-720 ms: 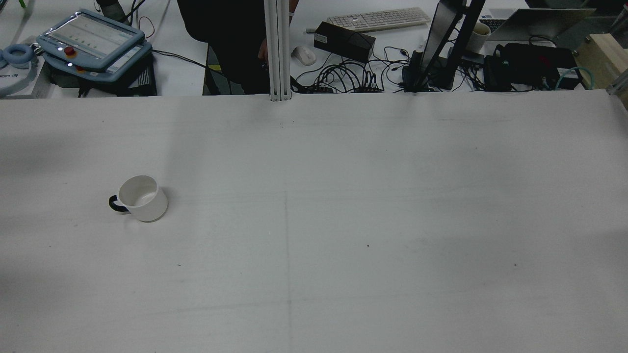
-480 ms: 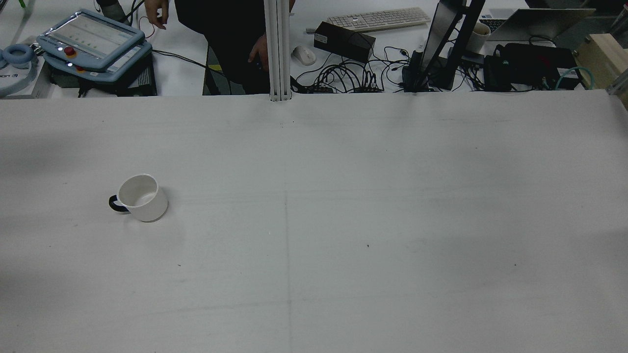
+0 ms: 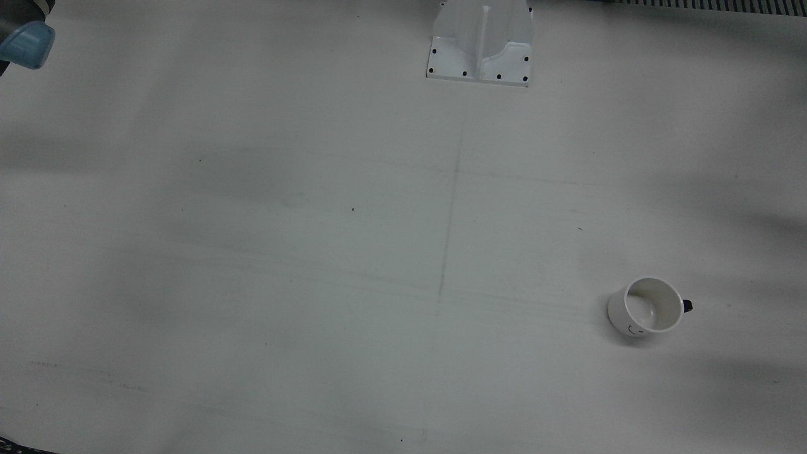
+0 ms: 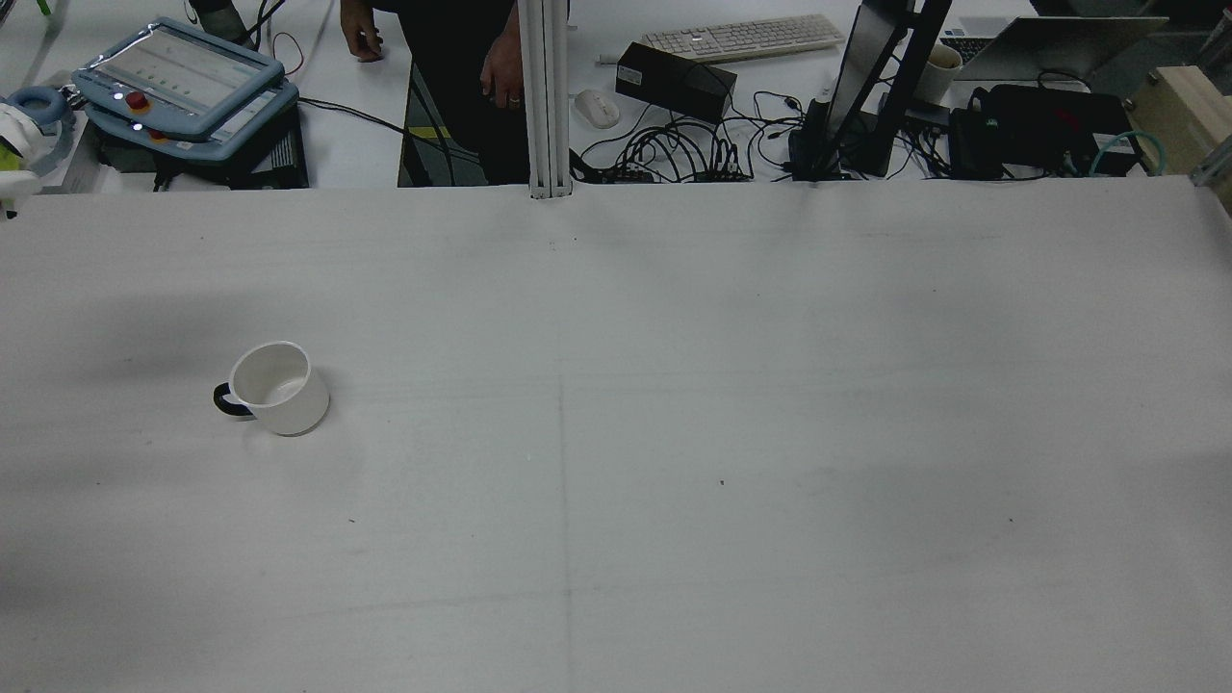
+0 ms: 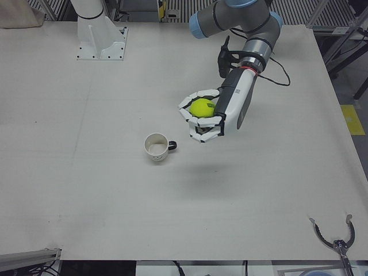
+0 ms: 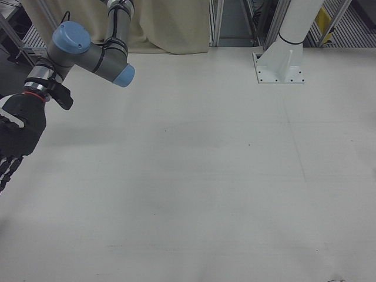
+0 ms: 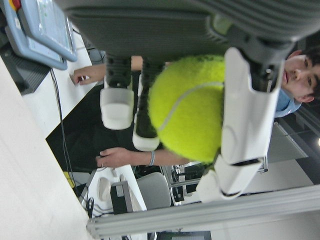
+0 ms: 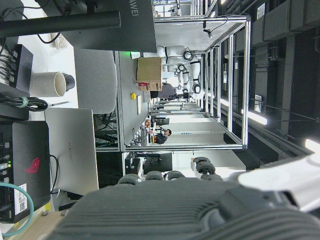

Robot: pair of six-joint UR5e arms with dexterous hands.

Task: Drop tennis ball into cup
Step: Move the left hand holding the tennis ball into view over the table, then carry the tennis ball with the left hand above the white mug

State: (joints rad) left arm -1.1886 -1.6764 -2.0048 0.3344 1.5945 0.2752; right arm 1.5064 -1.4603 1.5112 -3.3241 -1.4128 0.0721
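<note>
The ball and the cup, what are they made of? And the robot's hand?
The tennis ball looks like fuzzy yellow-green felt: a hairy nap with a pale curved seam. The cup looks like glazed white ceramic with a smooth, slightly shiny wall and a dark handle; it could be hard plastic. The left hand holding the ball seems to be smooth white plastic over darker parts.

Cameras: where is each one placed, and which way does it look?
Front view: overhead, looking down; cup, a pedestal, no hand.
Rear view: high behind the robot, facing the operators' desk; same cup, no clear hand.
Left-front view: opposite side, facing the left hand holding the tennis ball near the cup.
Right-front view: opposite side; right hand at its edge.
Left hand view: on that hand; fingers around the ball.
Right hand view: on that hand, looking past its back.
</note>
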